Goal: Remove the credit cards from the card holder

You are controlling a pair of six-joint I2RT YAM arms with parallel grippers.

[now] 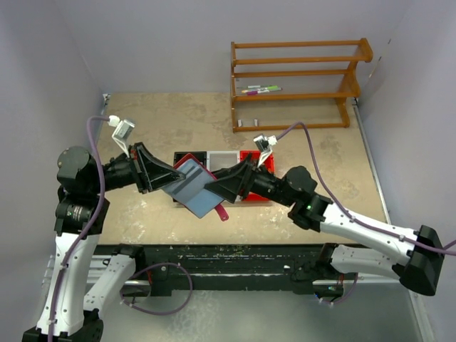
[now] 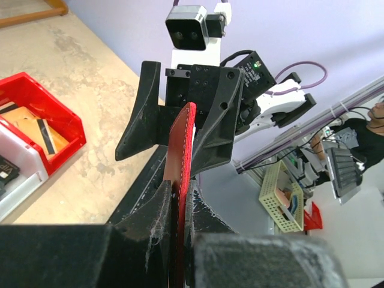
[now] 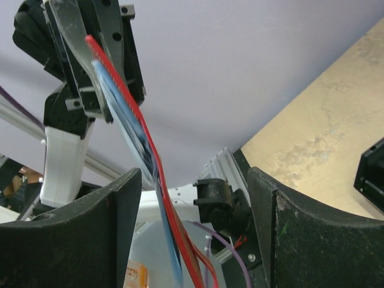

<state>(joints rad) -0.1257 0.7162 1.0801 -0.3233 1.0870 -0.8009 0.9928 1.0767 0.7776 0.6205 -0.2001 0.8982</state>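
The card holder [image 1: 192, 187] hangs above the table, spread open with its blue-grey sleeves facing up and its red strap tab [image 1: 222, 212] dangling. My left gripper [image 2: 178, 204] is shut on it; the wrist view shows its red stitched edge [image 2: 183, 150] pinched between the pads. My right gripper [image 3: 195, 222] is open. The holder's edge [image 3: 161, 198] passes between its fingers, close to the left finger [image 3: 114, 228] and apart from the right one. A tan credit card with a dark stripe [image 2: 33, 129] lies in the red bin [image 2: 66, 123]. Any cards inside the sleeves are hidden.
A white bin [image 1: 222, 158] and the red bin [image 1: 251, 157] stand in a row just behind the held holder. A wooden rack [image 1: 296, 82] with markers [image 1: 260, 90] stands at the back right. Walls close in the table on three sides.
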